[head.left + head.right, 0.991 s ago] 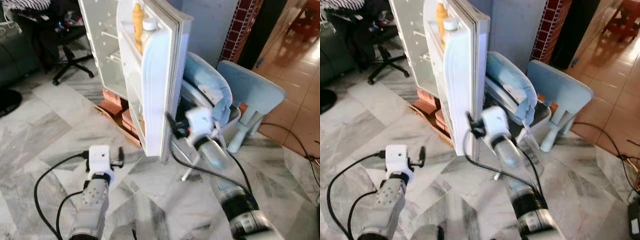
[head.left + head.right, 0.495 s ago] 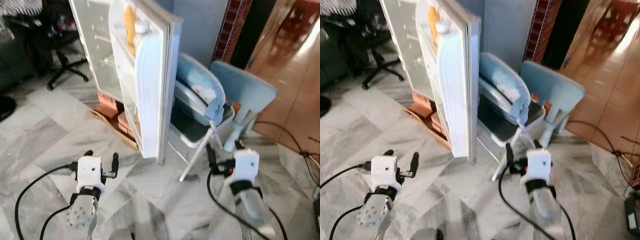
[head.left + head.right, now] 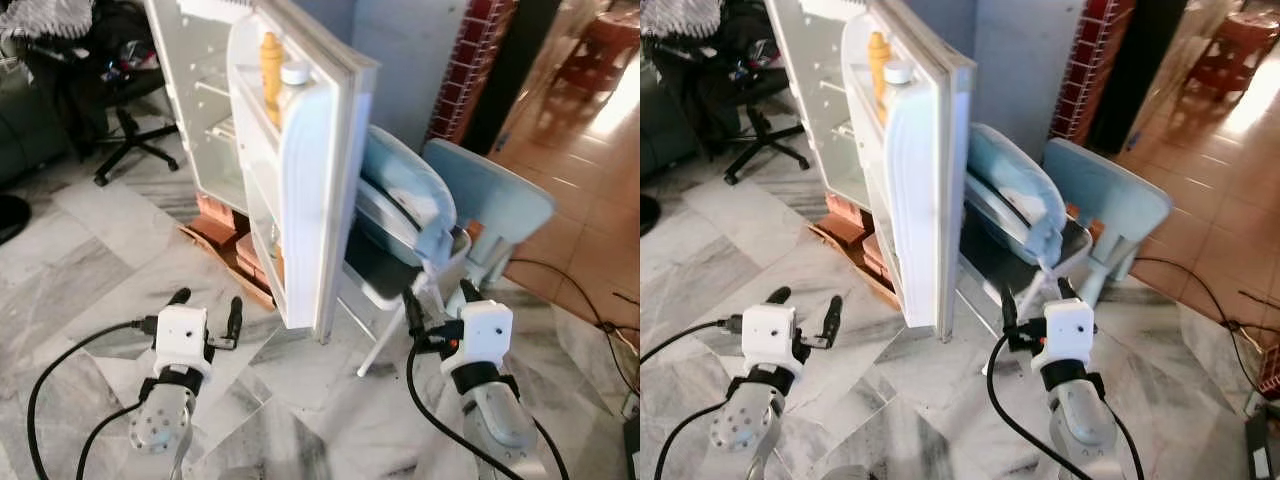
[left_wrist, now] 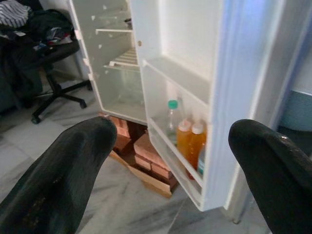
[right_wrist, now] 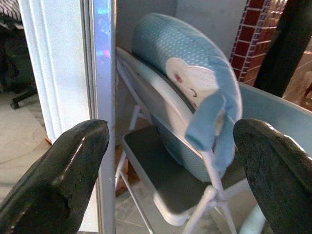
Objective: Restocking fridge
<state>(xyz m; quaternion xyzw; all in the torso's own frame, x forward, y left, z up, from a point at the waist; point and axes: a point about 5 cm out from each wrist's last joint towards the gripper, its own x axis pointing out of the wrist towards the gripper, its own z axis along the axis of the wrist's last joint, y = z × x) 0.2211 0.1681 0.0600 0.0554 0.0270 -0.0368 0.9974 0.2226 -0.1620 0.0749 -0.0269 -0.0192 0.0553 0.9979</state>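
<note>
Fridge door ajar, marble floor; left gripper, right gripper spread, empty

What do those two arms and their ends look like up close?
Each arm is a silver tube ending in a white boxy block with two long black fingers. The left pincer and right pincer look alike. Black cables loop from each wrist, and the right block carries a small red spot.

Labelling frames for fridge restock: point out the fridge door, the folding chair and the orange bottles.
fridge door (image 3: pixel 305 190), left eye view, outer edge
folding chair (image 5: pixel 163 161), right wrist view, dark seat
orange bottles (image 4: pixel 190 144), left wrist view, bodies in the lower door shelf
</note>
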